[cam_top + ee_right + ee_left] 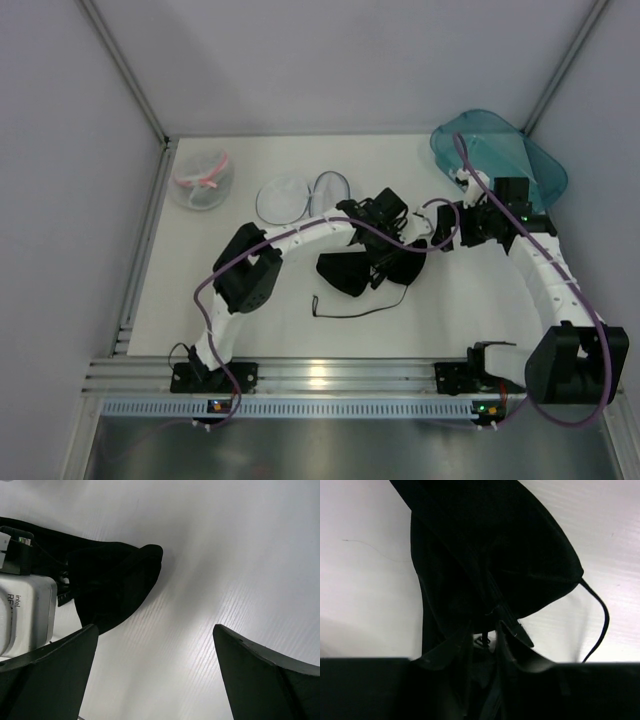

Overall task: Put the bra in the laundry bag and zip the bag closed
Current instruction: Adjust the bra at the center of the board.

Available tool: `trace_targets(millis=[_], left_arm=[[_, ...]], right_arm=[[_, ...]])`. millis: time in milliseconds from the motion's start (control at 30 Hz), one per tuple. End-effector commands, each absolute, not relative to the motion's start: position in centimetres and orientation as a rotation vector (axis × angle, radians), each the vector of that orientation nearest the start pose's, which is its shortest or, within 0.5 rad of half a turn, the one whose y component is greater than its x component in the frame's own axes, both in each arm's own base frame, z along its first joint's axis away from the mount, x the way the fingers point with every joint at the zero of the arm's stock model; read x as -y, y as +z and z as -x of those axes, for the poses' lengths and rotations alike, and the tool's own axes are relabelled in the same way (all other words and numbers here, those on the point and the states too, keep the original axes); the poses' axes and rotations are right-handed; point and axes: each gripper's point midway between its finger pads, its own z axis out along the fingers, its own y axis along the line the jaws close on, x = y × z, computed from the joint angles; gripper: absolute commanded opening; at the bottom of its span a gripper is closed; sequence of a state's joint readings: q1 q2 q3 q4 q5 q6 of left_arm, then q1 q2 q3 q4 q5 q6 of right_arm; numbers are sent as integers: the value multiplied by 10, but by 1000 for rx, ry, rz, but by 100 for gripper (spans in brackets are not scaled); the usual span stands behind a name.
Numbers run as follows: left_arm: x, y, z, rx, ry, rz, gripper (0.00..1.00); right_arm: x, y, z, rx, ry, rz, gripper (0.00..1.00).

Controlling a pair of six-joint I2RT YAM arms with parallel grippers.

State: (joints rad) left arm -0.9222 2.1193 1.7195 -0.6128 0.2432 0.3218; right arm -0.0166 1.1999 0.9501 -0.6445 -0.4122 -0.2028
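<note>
The black bra lies crumpled on the white table in front of the arms, with a thin strap trailing toward the near edge. My left gripper points down into it. In the left wrist view the bra drapes over the fingertips, and the left gripper has its jaws a narrow gap apart with black fabric showing between them. The right gripper hovers just right of the bra. This right gripper stands wide open over bare table. The laundry bag lies open in two halves behind the left arm.
A second round mesh bag with a pink rim sits at the back left. A teal plastic bin stands at the back right behind the right arm. The left arm's white wrist camera shows close beside the right gripper.
</note>
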Motion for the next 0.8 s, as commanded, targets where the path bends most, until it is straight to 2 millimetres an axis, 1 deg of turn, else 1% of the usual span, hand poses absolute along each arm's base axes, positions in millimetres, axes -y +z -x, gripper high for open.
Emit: trace_targets(millis=[0,33,67,100,133,200,233,267,300,333,367,400,433,467,533,567,600,633,667,700,767], left_arm=[[428,94,-290,-2025,-542,-1536,36],[427,100,-291,-2013,-541,-1531,39],[426,117,-293,-1978,-544,-1518,45],[427,131,-295,-1947,-544,-1509,47],[425,156,-298,-1895,-529,-1485,50],[419,182,-297,-1851,-523,-1469,58],[412,206,-292,-1804,-527,-1463,60],[400,210,-285,-1809,-514,-1492,61],[391,216,-281,-1775,-490,-1527,65],[372,219,-266,-1765,-480,-1559,67],[360,218,-257,-1759,-491,-1589,68],[342,208,-243,-1766,-496,-1666,70],[321,205,-226,-1763,-529,-1707,72],[305,200,-222,-1782,-551,-1715,74],[272,190,-202,-1781,-557,-1786,77],[258,185,-201,-1786,-548,-1806,77],[248,181,-198,-1728,-504,-1870,77],[236,180,-189,-1694,-487,-1909,77],[226,164,-180,-1690,-482,-1968,77],[219,159,-177,-1626,-447,-2034,77],[209,143,-171,-1628,-433,-2106,77]], right_arm=[[-55,162,-302,-2321,393,419,99],[-56,162,-302,-2319,397,419,99],[-57,162,-302,-2319,407,416,99],[-57,162,-302,-2321,410,413,99],[-58,163,-302,-2317,416,414,99],[-59,165,-303,-2311,424,410,99],[-59,166,-302,-2309,422,408,100],[-60,168,-302,-2304,426,410,99],[-60,169,-301,-2300,426,413,99],[-61,170,-300,-2300,429,423,99],[-62,171,-299,-2297,438,436,99],[-63,171,-298,-2297,442,450,99],[-65,171,-295,-2301,460,479,99],[-66,171,-295,-2303,466,489,99],[-70,171,-294,-2299,494,513,99],[-70,170,-292,-2308,505,516,100],[-71,169,-292,-2312,515,519,100],[-72,168,-294,-2319,522,517,99],[-72,167,-294,-2326,530,517,99],[-72,164,-294,-2339,536,513,99],[-72,163,-295,-2348,539,513,99]])
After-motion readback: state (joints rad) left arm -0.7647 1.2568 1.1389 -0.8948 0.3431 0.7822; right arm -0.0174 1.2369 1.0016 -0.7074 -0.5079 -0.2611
